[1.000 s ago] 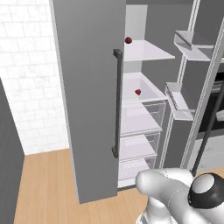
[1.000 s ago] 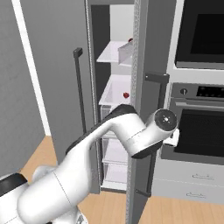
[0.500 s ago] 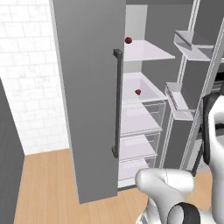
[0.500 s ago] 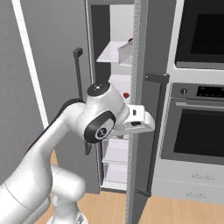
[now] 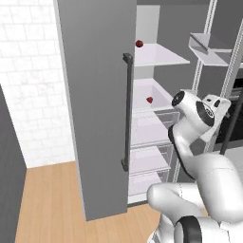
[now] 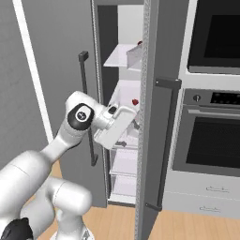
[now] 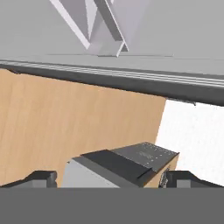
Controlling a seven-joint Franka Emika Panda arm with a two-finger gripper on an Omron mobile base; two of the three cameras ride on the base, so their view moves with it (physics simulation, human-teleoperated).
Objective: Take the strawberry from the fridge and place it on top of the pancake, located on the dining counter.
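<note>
The fridge [image 5: 95, 95] stands with both grey doors swung open, white shelves and clear drawers showing inside. The strawberry [image 5: 149, 100], a tiny bright red berry, lies on the middle shelf; it shows again as the strawberry [image 6: 135, 101] in the right base view. My gripper [image 6: 131, 128] hangs in front of the opening, just below and short of the berry, not touching it. In the hand view the gripper [image 7: 111, 178] is open, its fingertips [image 7: 40, 177] far apart with nothing held, looking down at the wooden floor. The pancake and the dining counter are out of view.
A darker, rounder red fruit [image 5: 139, 43] sits on the upper shelf. The left door's dark bar handle [image 5: 126, 111] stands close to my arm. The right door [image 6: 154, 117] juts out beside the hand. A wall oven [image 6: 213, 136] is at the right.
The arm has swung left from outside the right door to the fridge opening, bringing the hand near the middle shelf. The jaws stay open; the strawberry has not moved.
</note>
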